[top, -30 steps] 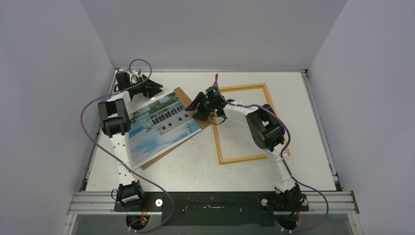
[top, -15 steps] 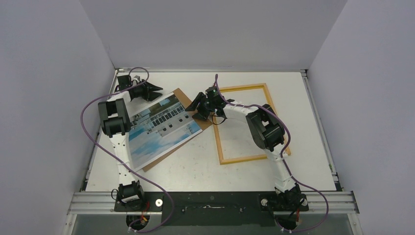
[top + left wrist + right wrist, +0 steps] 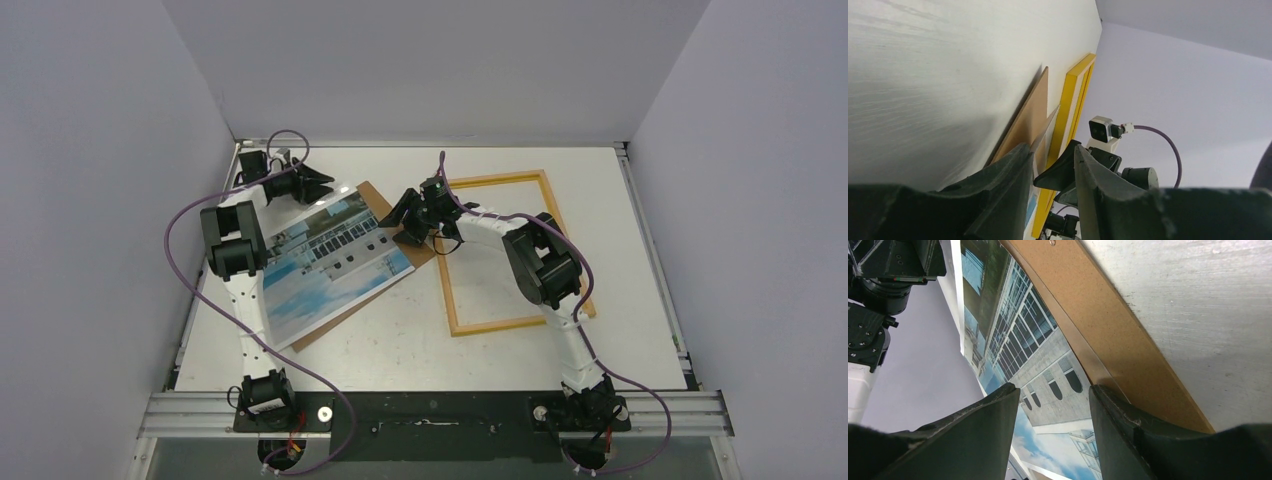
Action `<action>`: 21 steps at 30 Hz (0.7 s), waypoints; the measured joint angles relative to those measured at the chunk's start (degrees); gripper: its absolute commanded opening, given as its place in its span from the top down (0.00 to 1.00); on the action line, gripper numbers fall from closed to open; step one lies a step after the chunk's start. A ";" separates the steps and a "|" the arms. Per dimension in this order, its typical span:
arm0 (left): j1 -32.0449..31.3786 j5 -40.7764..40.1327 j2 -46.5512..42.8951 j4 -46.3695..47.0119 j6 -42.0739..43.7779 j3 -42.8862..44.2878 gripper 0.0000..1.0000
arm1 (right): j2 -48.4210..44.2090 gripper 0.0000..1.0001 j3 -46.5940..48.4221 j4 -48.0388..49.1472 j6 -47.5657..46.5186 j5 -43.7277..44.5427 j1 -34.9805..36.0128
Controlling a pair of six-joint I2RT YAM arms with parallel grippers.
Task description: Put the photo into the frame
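Observation:
The photo, a pale building under blue sky, lies askew on a brown backing board left of centre. The frame lies flat to the right, wood-coloured from above and yellow in the left wrist view. My left gripper sits low at the photo's far corner. Its jaws are apart with nothing between them, and the print's thin edge lies beside one finger. My right gripper is at the middle of the photo's right edge, open, with the print showing between its fingers.
The white table is boxed in by grey walls on three sides. The backing board sticks out past the print toward the frame. Both arm bases stand on the black rail at the near edge.
My left gripper has crept a little toward the photo's far corner, and the print has shifted slightly. The right arm has held still.

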 measured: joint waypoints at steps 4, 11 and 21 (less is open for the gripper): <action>-0.46 1.11 0.00 -3.48 7.67 1.75 0.65 | 0.00 0.44 0.13 -0.17 -0.11 0.02 0.00; -3.63 0.02 0.00 -25.46 32.11 13.29 0.66 | 0.00 0.44 0.61 -1.11 -1.38 0.02 0.00; -5.18 0.66 0.00 -35.98 46.56 15.30 0.64 | 0.02 0.44 0.76 -1.25 -2.78 -0.48 0.04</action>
